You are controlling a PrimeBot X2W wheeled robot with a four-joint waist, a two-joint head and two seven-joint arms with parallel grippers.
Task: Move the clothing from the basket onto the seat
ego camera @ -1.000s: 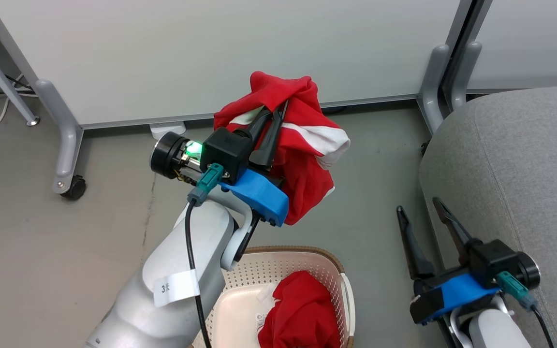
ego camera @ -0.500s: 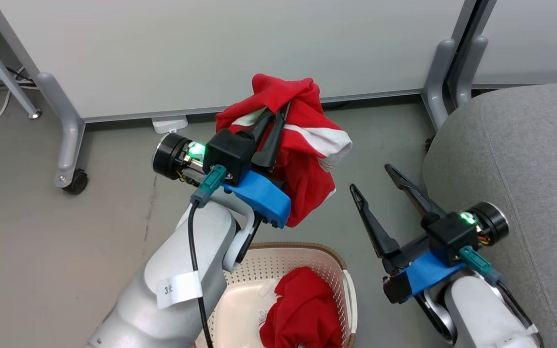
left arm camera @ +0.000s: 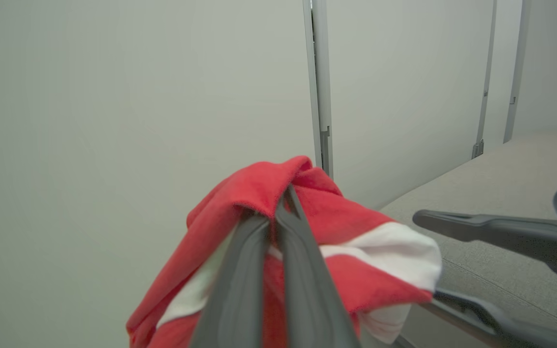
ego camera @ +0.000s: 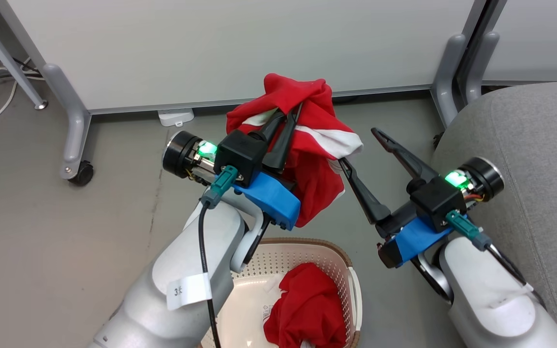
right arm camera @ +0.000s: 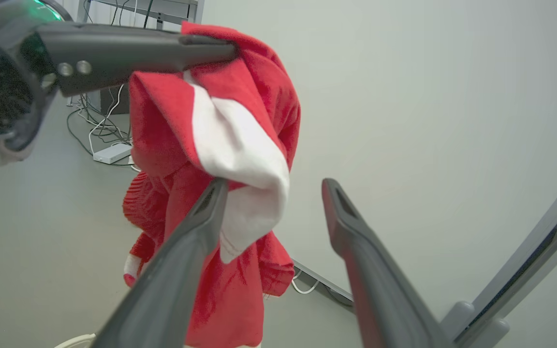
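Observation:
My left gripper (ego camera: 291,107) (left arm camera: 283,193) is shut on a red garment with white stripes (ego camera: 315,145) (left arm camera: 356,261) (right arm camera: 215,130), holding it in the air above the floor. A second red garment (ego camera: 310,309) lies in the cream basket (ego camera: 278,263) at the bottom of the head view. My right gripper (ego camera: 358,147) (right arm camera: 273,186) is open just right of the hanging garment, its left finger (right arm camera: 201,212) at the white hem. The grey seat (ego camera: 530,145) (left arm camera: 505,179) lies to the right.
White partition panels on grey wheeled feet (ego camera: 73,140) stand behind. Cables and a white power strip (right arm camera: 111,152) lie on the floor at the left. A second grey partition foot (ego camera: 447,72) stands between the wall and the seat.
My right gripper has risen and swung left from beside the seat up to the hanging garment's hem, staying open. The left gripper keeps its hold; the camera shifted slightly.

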